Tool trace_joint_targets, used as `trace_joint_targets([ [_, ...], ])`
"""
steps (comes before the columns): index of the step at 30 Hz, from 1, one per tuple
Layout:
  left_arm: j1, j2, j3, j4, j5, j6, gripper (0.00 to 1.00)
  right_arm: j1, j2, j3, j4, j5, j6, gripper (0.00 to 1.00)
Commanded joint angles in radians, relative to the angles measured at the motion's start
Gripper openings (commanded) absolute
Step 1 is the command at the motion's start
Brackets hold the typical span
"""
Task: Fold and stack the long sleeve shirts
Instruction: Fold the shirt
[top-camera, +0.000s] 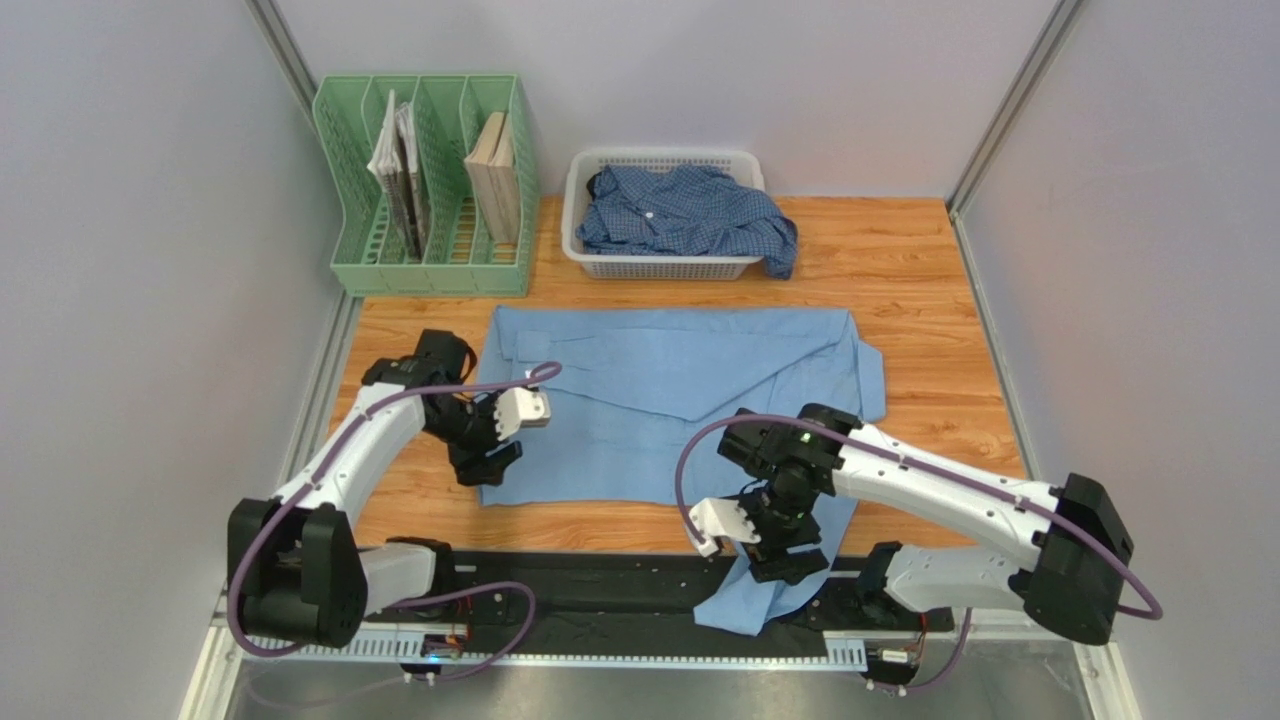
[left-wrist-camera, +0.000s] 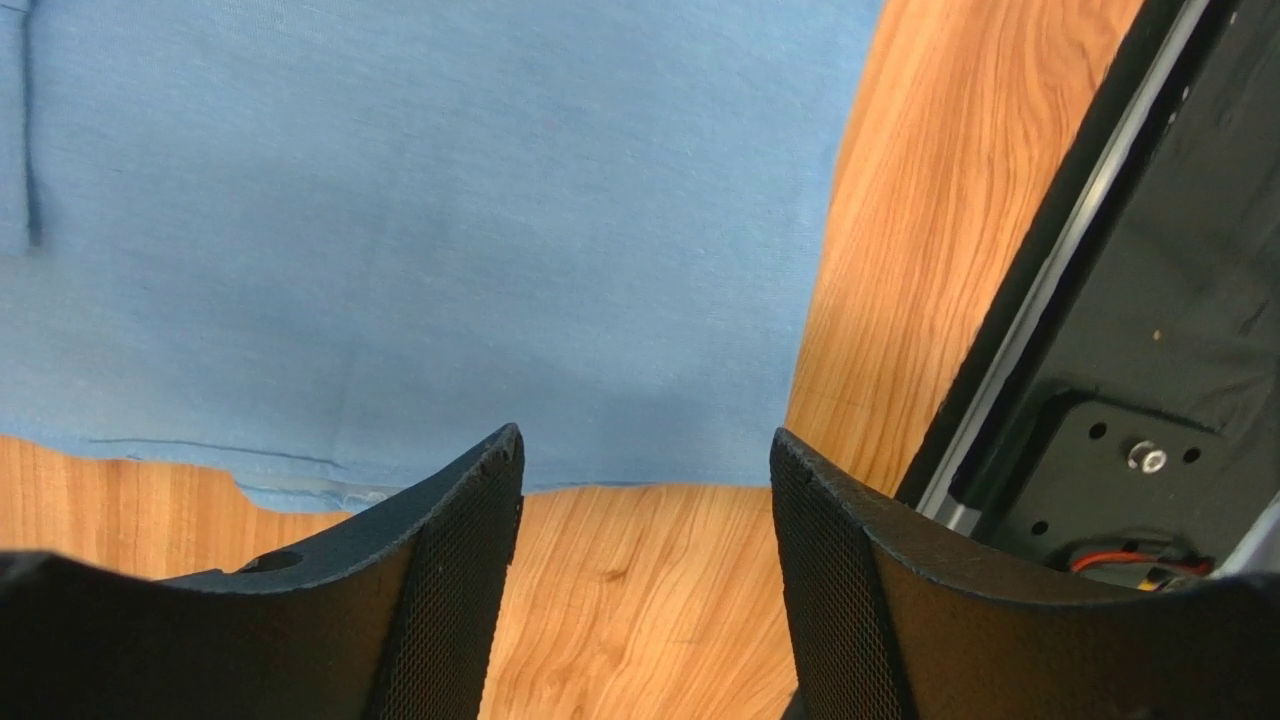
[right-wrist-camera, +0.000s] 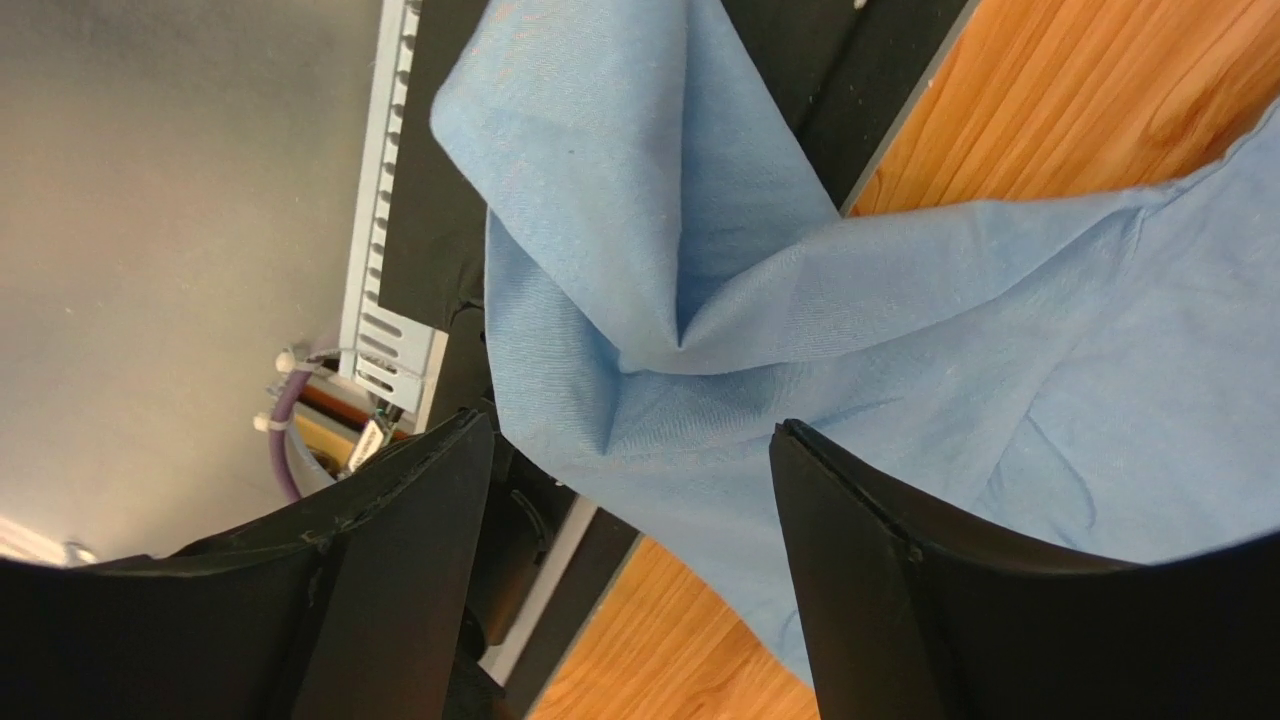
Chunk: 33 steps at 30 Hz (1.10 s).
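The light sky-blue long sleeve shirt (top-camera: 676, 393) lies spread flat across the middle of the table, and one sleeve (top-camera: 747, 596) trails over the front rail. The darker checked shirt (top-camera: 684, 210) lies crumpled in the white basket. My left gripper (top-camera: 484, 462) hovers at the spread shirt's near left corner. It is open, with bare wood between its fingers and the shirt's edge (left-wrist-camera: 451, 300) just ahead of the left gripper (left-wrist-camera: 646, 444). My right gripper (top-camera: 783, 557) is over the trailing sleeve. It is open, and the rumpled sleeve cloth (right-wrist-camera: 706, 300) lies loose beyond the right gripper (right-wrist-camera: 631, 426).
A green file rack (top-camera: 428, 188) holding books stands at the back left. Beside it is the white basket (top-camera: 661, 266). A black rail (top-camera: 601, 597) runs along the table's front edge between the arm bases. Grey walls close in on both sides.
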Motion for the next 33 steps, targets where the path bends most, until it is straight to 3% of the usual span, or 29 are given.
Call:
trace_joint_targets([
  [1,0.001,-0.010,-0.043,-0.014,-0.026,0.133,0.67,0.021,0.063,0.009,0.070,0.057,0.165,0.72],
  [8,-0.008,0.010,-0.060,0.013,-0.059,0.161,0.67,0.061,0.105,-0.006,0.168,0.106,0.236,0.70],
  [10,-0.012,0.016,-0.070,0.020,-0.073,0.175,0.68,0.068,0.124,0.012,0.182,0.106,0.256,0.62],
  [11,-0.015,0.015,-0.077,0.023,-0.075,0.181,0.68,0.070,0.131,0.019,0.184,0.106,0.262,0.53],
  [12,-0.022,0.012,-0.083,0.026,-0.085,0.190,0.67,0.070,0.137,0.025,0.185,0.109,0.267,0.26],
  [14,-0.038,0.010,-0.101,0.042,-0.101,0.199,0.65,0.070,0.144,0.043,0.187,0.118,0.285,0.05],
  [15,-0.045,0.007,-0.107,0.046,-0.110,0.202,0.64,0.071,0.141,0.046,0.184,0.123,0.288,0.00],
  [21,-0.101,-0.002,-0.152,0.054,-0.127,0.238,0.59,0.052,0.072,0.065,0.149,0.153,0.277,0.00],
  [29,-0.143,-0.025,-0.169,0.028,-0.108,0.230,0.63,0.004,0.005,0.083,0.075,0.181,0.247,0.00],
  [31,-0.166,-0.024,-0.199,0.077,-0.142,0.215,0.58,-0.001,-0.012,0.083,0.067,0.192,0.245,0.00],
  [33,-0.167,-0.028,-0.210,0.115,-0.176,0.192,0.44,-0.008,-0.020,0.086,0.055,0.202,0.239,0.00],
])
